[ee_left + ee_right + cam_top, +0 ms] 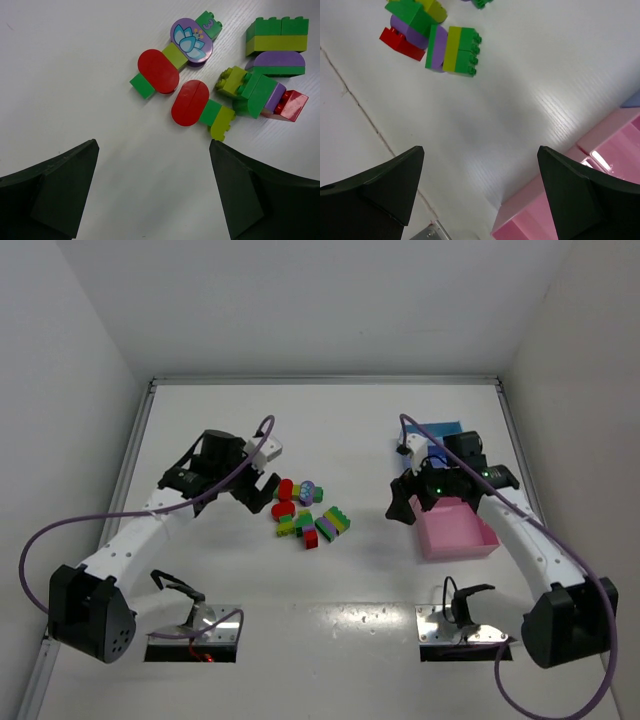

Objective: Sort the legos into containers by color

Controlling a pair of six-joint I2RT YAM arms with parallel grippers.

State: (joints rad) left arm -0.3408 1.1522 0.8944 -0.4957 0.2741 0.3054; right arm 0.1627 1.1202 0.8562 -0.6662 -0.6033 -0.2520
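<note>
legos (308, 512) mid-table, containers (455, 530) to their right

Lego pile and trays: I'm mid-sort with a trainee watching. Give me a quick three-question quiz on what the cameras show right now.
1. True or false: the left gripper is shut on a lego.
2. In the top view, on which side of the lego pile does the pink tray lie? A) left B) right C) beyond it
3. What is printed on the purple round piece?
Key: 1 false, it is open and empty. 2 B. 3 a pale blue flower.
</note>
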